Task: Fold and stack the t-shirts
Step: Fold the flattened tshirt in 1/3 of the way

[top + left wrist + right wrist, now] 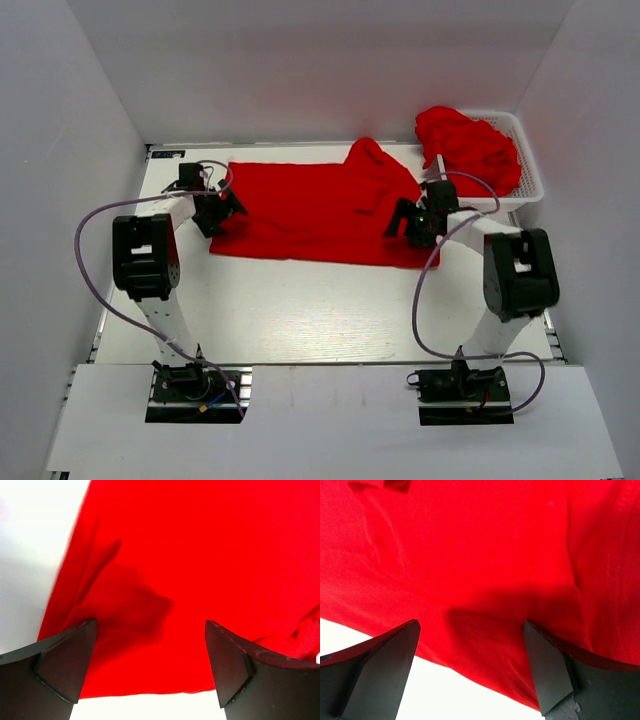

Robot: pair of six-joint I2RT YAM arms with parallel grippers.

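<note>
Both sets of jaws are spread wide, nothing pinched. The left gripper [222,208] hangs over the left edge of the flat red t-shirt [310,215], and the right gripper [408,222] is over its near right corner. That shirt lies spread on the white table [300,310]. Just past its far right corner, a heap of red t-shirts [468,145] sits in a white basket [532,180]. Probably a few in there, hard to count.
</note>
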